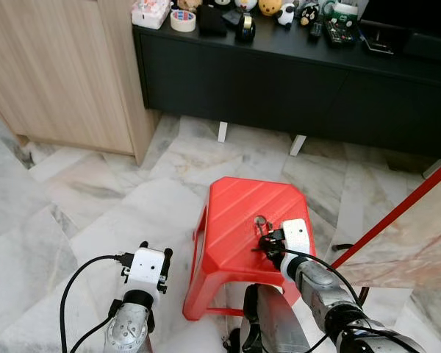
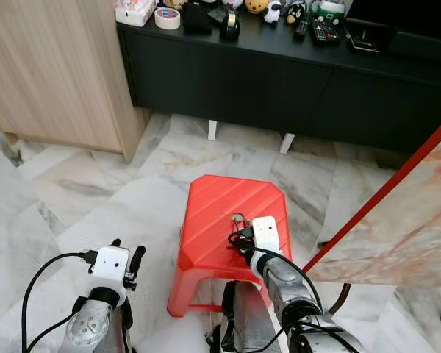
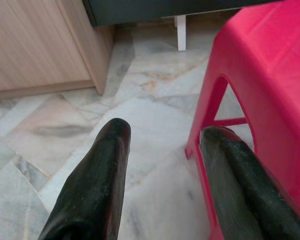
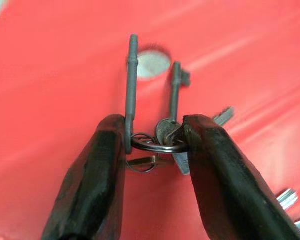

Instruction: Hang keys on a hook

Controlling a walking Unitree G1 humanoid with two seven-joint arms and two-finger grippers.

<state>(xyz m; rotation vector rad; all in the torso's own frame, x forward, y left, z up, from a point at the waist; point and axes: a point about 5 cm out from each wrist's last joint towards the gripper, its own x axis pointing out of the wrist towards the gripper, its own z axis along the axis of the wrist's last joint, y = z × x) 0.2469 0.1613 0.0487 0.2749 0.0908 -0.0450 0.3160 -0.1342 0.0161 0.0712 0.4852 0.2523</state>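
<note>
Presently, the right gripper [image 4: 154, 150] is down on the top of the red plastic stool [image 1: 235, 213], near the stool's right edge as seen from the head camera, its fingers [image 4: 97, 175] closed around the bunch of keys [image 4: 160, 135]. In the right wrist view the two black fingers press on either side of the metal key ring — one long grey key stands up along one finger, a second stands beside it, and further key blades splay out flat on the red surface. The keys lie close to a small round hole in the stool top [image 4: 154, 62]. In the head views the bunch shows as a small metal cluster [image 1: 262, 223] just ahead of the gripper's white wrist housing.

The left gripper [image 3: 162, 150] hangs low to the left of the stool, over the marble floor [image 1: 95, 198]. Its fingers are parted and hold nothing; one finger [image 3: 240, 180] lies just beside the stool's leg.

Surroundings — a low black cabinet [image 1: 279, 81] runs along the far side, carrying small items including a roll of tape [image 1: 182, 20], a tissue box [image 1: 150, 12] and a remote control [image 1: 339, 33]. A light wooden cupboard [image 1: 59, 73] stands at the left. A red pole [image 1: 397, 213] slants across the right side, beside a marble-patterned panel [image 1: 411, 250].
</note>
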